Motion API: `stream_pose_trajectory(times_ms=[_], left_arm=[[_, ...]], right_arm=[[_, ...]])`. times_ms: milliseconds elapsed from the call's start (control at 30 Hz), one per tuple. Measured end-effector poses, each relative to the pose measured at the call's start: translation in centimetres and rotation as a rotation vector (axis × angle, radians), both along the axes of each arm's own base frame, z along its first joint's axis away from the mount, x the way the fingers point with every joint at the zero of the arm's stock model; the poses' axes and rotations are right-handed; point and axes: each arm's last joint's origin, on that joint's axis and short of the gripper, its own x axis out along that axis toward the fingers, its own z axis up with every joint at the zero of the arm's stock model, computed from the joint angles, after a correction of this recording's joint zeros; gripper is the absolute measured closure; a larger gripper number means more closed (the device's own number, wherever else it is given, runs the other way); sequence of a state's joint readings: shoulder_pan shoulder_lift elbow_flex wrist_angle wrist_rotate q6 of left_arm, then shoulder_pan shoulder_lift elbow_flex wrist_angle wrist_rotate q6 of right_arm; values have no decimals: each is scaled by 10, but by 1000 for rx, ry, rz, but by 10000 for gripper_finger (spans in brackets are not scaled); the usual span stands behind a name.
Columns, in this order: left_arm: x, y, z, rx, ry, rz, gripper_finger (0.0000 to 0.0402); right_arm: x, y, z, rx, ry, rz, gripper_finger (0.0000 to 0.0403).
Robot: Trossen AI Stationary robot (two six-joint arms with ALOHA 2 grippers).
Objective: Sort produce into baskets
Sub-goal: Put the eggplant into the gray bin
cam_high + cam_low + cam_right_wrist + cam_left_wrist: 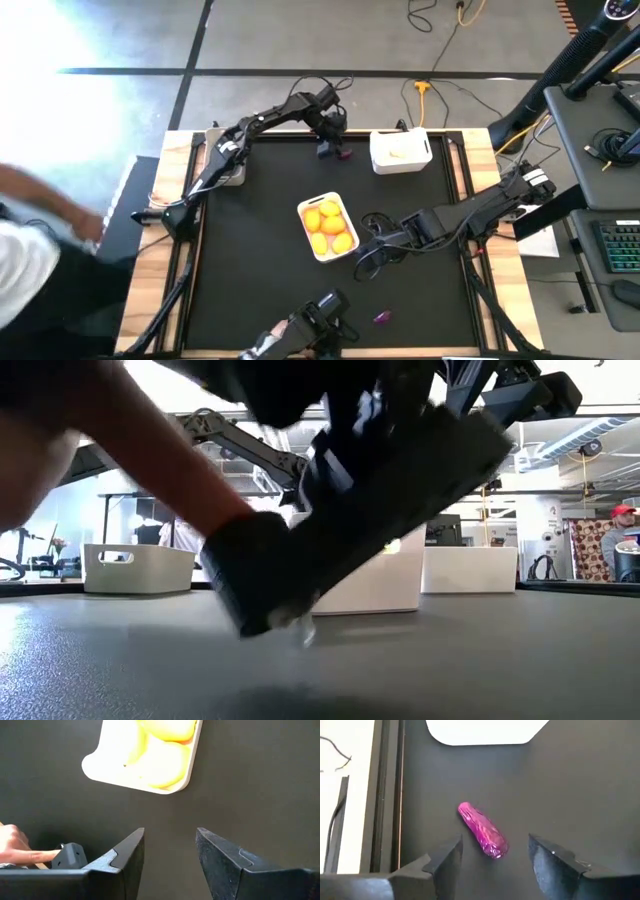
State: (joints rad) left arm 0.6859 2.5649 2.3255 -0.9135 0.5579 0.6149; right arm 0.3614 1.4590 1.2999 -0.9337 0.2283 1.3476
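In the high view we see the left gripper (333, 148) at the upper middle of the frame, near the far edge of the counter (250, 250). Just to its right lies a purple vegetable (346, 155), and further right stands a white basket (401, 151). In the left wrist view the same purple vegetable (482, 830) lies flat on the counter, between and a little ahead of the two fingers (445, 862), touching neither. Its long axis runs diagonally, from the upper left to the lower right of that frame, so it is not square to the jaws. The left gripper (495, 852) is open and holds nothing.

At the centre of the high view a second white basket (311, 207) contains yellow and orange fruits (329, 226). Right of it waits the right gripper (372, 240), half open and empty; in its wrist view the basket (95, 767) lies ahead of the fingers.

Lower in the high view another purple piece (382, 317) lies alone, and a person's hand (262, 345) with a dark tool (322, 312) enters at the bottom edge.

We judge that the left arm is nearer to the first purple vegetable.
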Motion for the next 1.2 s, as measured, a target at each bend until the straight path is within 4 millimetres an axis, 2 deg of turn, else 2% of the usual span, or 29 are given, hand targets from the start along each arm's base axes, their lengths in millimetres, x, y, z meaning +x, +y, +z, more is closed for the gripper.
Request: stream_pose_trajectory(times_ms=[200,567,633,833,933,1000,1100,1200], left_arm=[[-5,-4,-20,27,65,-44,194],[-2,-2,-17,28,20,-45,214],[-2,-2,-14,5,19,-22,214],[2,2,15,-73,-11,145,214],[6,-6,21,-103,26,230,214],[14,-18,22,-109,53,260,214],[25,-35,20,-9,143,360,214],[31,-48,18,53,201,384,214]], right_arm=[[0,0,0,1,0,-2,234],[0,0,0,-14,6,28,234],[0,0,0,-19,6,38,234],[1,-7,2,-41,6,65,234],[3,-19,12,-73,-16,62,234],[4,-30,22,-119,-25,69,234],[4,-47,42,-206,-37,105,234],[1,-66,66,-279,-56,170,234]])
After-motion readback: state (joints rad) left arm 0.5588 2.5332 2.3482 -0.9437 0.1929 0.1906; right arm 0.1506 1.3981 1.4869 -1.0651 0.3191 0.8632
